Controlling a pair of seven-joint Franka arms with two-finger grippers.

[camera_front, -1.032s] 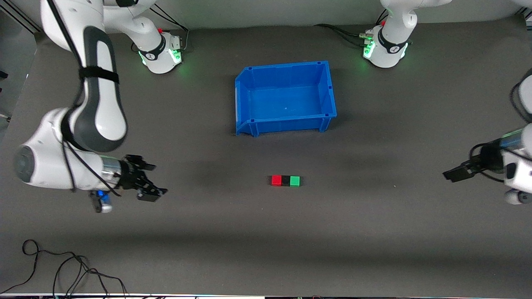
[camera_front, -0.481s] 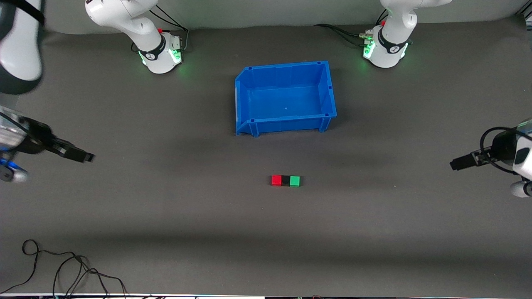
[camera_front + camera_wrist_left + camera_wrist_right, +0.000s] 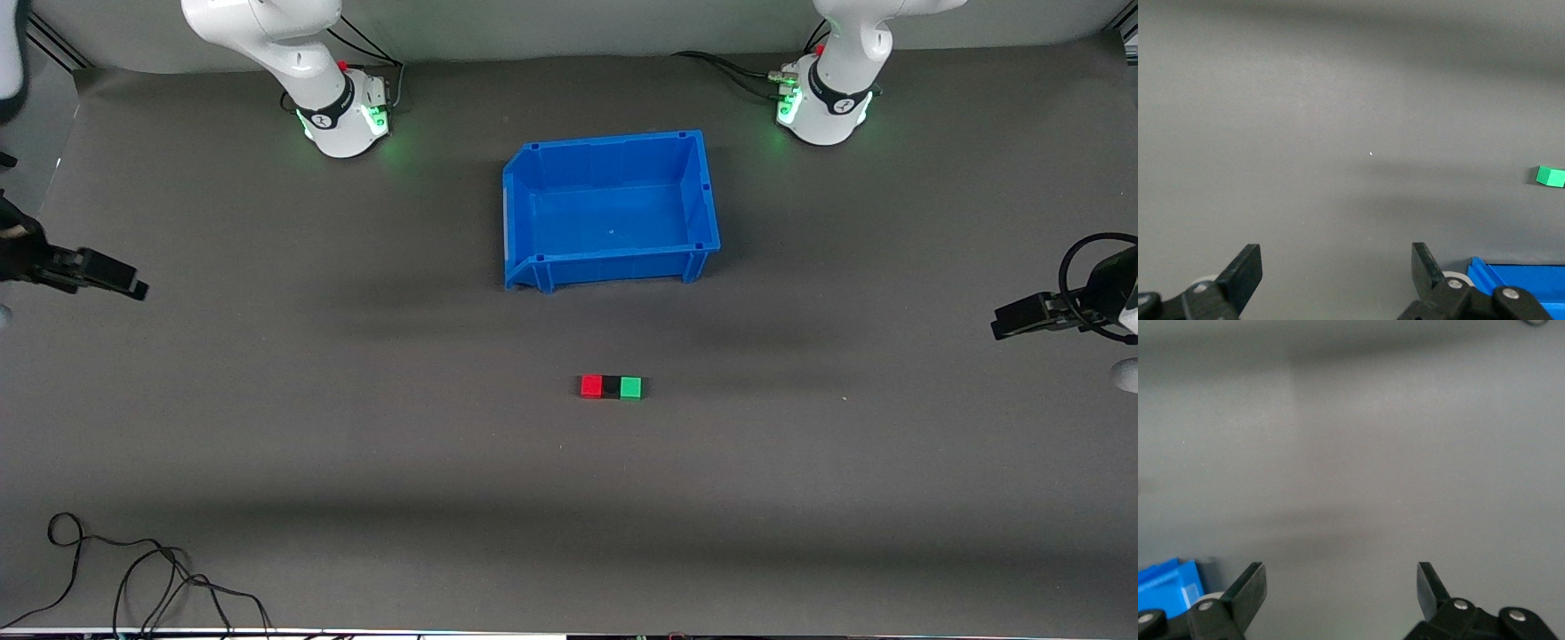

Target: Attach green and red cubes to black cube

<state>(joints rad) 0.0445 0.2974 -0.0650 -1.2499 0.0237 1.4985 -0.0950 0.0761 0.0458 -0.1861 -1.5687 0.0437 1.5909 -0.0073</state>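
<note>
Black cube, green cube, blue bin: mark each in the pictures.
black cube (image 3: 611, 387), front view, top face, between its two neighbours.
green cube (image 3: 630, 388), front view, top face.
blue bin (image 3: 608, 264), front view, wall facing the cubes.

Blue bin (image 3: 1518, 280) and both arms cut off at picture edges.

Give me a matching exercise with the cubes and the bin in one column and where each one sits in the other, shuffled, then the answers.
Things:
1. red cube
2. black cube
3. green cube
4. bin

Places:
A. middle of the row
B. row's end toward the left arm
C. farther from the front camera than the row
D. row's end toward the right arm

Pairs: 1-D, 2-A, 3-B, 4-C
</note>
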